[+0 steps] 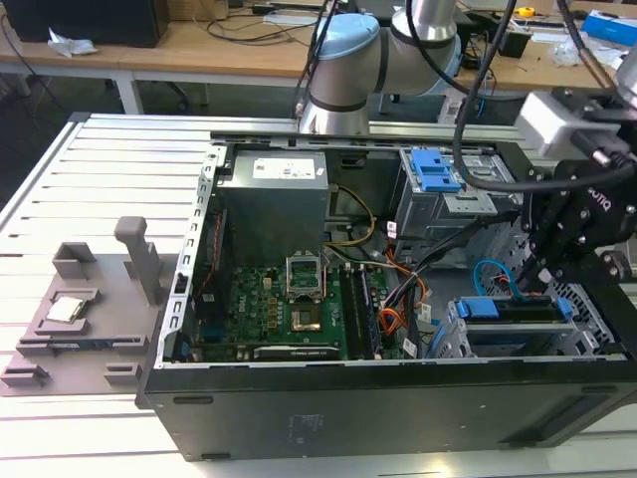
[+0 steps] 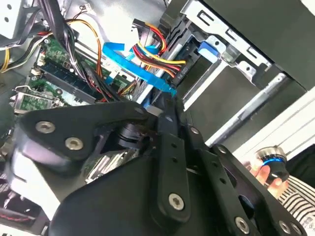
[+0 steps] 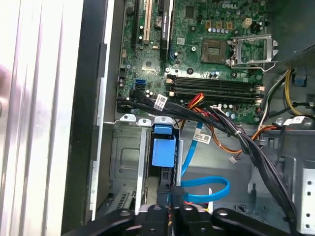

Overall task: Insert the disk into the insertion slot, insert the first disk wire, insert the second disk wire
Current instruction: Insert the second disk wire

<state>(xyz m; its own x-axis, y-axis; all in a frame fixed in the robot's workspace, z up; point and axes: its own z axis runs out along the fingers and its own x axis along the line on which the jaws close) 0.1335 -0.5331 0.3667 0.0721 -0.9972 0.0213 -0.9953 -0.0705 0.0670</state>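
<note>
Grey slatted aluminium makes up the worktable [image 1: 90, 169], with wooden benches [image 1: 199, 45] strewn with cables behind it. On the table lies an open black computer case [image 1: 328, 398], and at the exterior view's left a grey fixture plate [image 1: 80, 319] carries a small square chip.

Inside the case sit the green motherboard [image 1: 289, 309], the grey power supply [image 1: 274, 204] and a taller grey bay with a blue latch [image 1: 435, 169]. At the exterior view's right, the insertion slot [image 1: 518, 344] holds the disk [image 1: 518, 311], whose blue carrier edge and dark side show along the top of the cage (it looks seated, though how deep it sits I cannot tell). In the first wrist view the carrier's blue tab [image 3: 163, 147] stands in the cage [image 3: 123, 162].

The gripper [image 1: 532, 274] hangs directly over the disk's rear end. In the first wrist view its fingers [image 3: 176, 196] stand narrow, pinched on a black connector that carries the blue flat cable [image 3: 206, 191]; in the second wrist view the same blue cable [image 2: 142, 73] runs from the fingertip toward the drive cage.

A thick bundle of black wires [image 3: 246, 147] and red-yellow leads cross between motherboard and cage. The gripper's black body covers the connector's meeting point with the disk, and in the second wrist view a person's hand on a blue-ringed knob [image 2: 271, 164] is cut off at the edge.
</note>
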